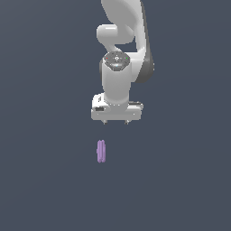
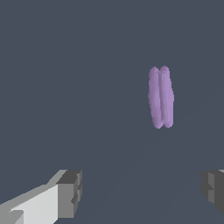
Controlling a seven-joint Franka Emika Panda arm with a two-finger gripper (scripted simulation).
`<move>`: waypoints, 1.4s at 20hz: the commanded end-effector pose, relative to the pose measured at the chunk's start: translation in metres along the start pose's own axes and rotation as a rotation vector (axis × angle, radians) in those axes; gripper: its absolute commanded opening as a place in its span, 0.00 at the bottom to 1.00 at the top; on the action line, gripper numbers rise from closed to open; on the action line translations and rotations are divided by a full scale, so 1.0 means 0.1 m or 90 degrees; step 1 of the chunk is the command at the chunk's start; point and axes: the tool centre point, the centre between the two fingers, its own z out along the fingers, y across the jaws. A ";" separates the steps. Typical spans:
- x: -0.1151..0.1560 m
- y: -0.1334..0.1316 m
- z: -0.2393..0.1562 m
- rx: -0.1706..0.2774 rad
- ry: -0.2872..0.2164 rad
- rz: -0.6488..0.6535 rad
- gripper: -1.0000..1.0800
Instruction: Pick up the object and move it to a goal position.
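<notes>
The object (image 1: 101,151) is a small light-purple piece of two rounded rods joined side by side, lying on the dark grey surface. It also shows in the wrist view (image 2: 160,97), standing lengthwise and apart from the fingers. My white gripper (image 1: 115,122) hangs above and slightly toward the exterior view's right of the object, not touching it. Its two fingertips (image 2: 70,192) stand wide apart in the wrist view, open, with nothing between them.
Only the flat dark grey surface (image 1: 45,180) surrounds the object. The white arm (image 1: 122,40) rises out of the frame's top in the exterior view.
</notes>
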 end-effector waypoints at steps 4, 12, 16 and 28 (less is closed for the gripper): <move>0.00 0.01 -0.01 -0.001 0.002 0.001 0.96; -0.01 0.06 -0.10 -0.008 0.010 0.006 0.96; 0.01 0.07 -0.07 -0.008 0.010 0.004 0.96; 0.35 0.32 0.31 -0.006 0.009 -0.019 0.96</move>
